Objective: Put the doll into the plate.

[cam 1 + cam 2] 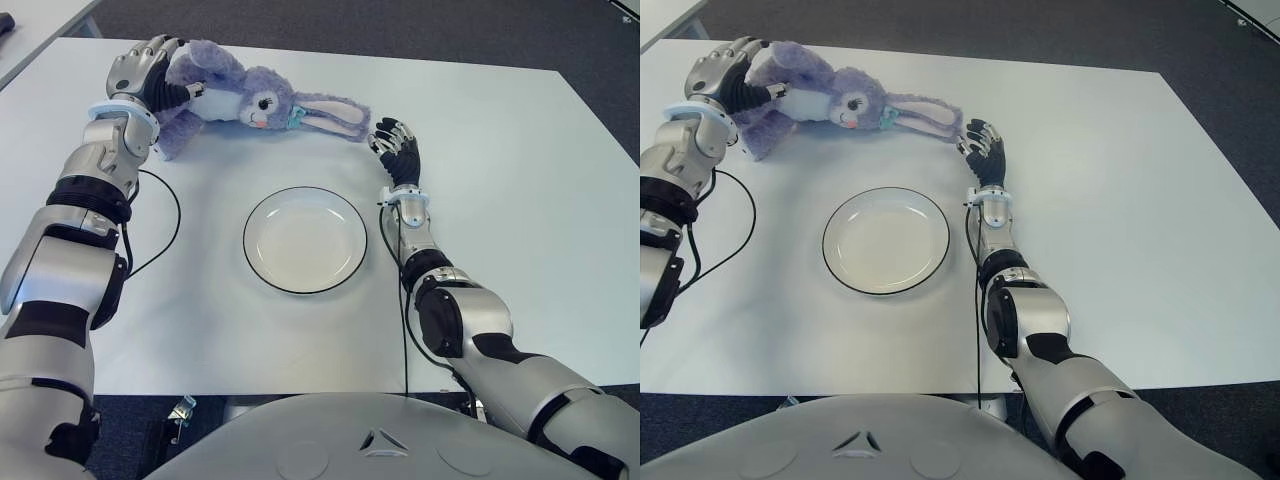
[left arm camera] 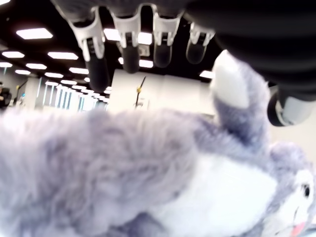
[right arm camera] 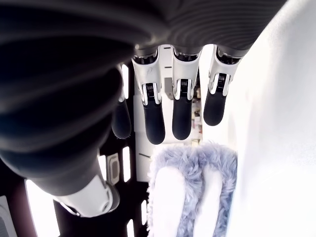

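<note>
The doll [image 1: 245,98], a purple plush rabbit with long pink-lined ears, lies on its side at the far part of the white table [image 1: 520,180]. My left hand [image 1: 158,72] is over its body at the far left. In the left wrist view its fingers [image 2: 129,47] stretch out above the fur [image 2: 113,163] without closing on it. My right hand [image 1: 396,142] is just right of the ear tips [image 1: 345,118], fingers relaxed and holding nothing. The ears [image 3: 190,197] show ahead of it in the right wrist view. The white plate [image 1: 305,240] with a dark rim lies empty at the table's middle, between my arms.
A black cable [image 1: 172,215] loops on the table left of the plate. Another cable [image 1: 404,320] runs along my right forearm to the near edge. The corner of a second table [image 1: 40,25] shows at the far left, with dark floor beyond.
</note>
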### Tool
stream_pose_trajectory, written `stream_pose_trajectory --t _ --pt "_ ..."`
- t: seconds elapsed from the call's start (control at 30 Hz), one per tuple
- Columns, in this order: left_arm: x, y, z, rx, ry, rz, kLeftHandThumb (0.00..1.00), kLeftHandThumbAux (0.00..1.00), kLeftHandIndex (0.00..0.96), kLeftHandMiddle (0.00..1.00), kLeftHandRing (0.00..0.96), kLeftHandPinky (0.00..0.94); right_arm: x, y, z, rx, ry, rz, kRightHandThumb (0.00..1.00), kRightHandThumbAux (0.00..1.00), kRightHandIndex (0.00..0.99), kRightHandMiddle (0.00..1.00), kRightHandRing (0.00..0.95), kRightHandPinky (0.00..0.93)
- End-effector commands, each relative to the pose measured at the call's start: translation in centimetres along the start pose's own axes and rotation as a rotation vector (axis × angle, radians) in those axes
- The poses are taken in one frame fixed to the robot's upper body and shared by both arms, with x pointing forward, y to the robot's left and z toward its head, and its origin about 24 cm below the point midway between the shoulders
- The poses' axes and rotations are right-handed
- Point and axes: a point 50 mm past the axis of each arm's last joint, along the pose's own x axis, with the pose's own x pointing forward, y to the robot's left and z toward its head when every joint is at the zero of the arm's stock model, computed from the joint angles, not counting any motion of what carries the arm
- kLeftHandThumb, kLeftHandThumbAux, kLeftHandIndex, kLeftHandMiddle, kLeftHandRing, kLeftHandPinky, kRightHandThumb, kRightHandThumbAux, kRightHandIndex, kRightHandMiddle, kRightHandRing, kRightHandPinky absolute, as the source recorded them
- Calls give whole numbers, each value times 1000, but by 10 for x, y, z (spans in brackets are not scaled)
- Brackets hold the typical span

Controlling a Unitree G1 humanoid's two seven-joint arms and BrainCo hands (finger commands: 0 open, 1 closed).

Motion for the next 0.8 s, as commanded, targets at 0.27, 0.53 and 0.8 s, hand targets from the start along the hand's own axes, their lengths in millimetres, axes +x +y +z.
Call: stream_pose_trajectory --t 0.27,0.53,0.8 --pt "0 -16 0 23 38 -108 290 286 73 75 99 207 -79 -14 -95 -7 424 -52 370 801 224 271 250 242" --pt "0 -19 -2 55 56 -131 266 276 65 65 92 163 -78 -15 -95 -3 423 -55 378 800 216 266 244 235" --pt "-2 -25 -4 74 67 -161 290 291 64 68 92 147 -78 -17 -95 -13 416 -55 364 815 218 273 255 249"
